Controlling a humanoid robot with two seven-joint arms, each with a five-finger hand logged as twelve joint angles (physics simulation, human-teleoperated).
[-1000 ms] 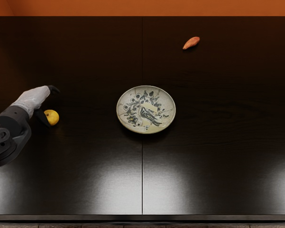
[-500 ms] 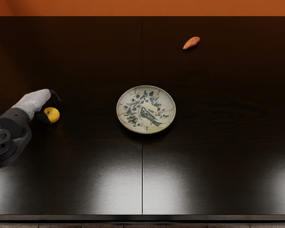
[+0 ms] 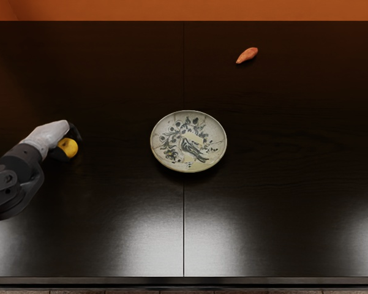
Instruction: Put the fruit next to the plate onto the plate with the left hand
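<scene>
At far left of the table [image 3: 110,233], dark fingers [image 3: 74,131] are curled narrow around the fruit [image 3: 68,147]: one digit arcs over its top right, another sits under its lower left. They are dark on a dark surface, so exact contact points are hard to read, but the grip looks closed on it. Fruit is small, round and yellow, and sits low at table level; can't tell if it's lifted clear.

Left hand [image 3: 52,136] has a pale grey back, angled toward upper right, with the fruit tucked at its right side. Wrist runs down-left into the dark grey arm [image 3: 12,177], which enters from the left edge.

Plate [image 3: 153,142] is well to the right of the fruit, near table centre, straddling the vertical seam. It is cream with a dark blue pattern, and nothing is on it. Fruit and plate are well apart.

Orange item [image 3: 247,55], elongated and tapered, lies far back right, well apart from the plate. Right arm isn't visible.
</scene>
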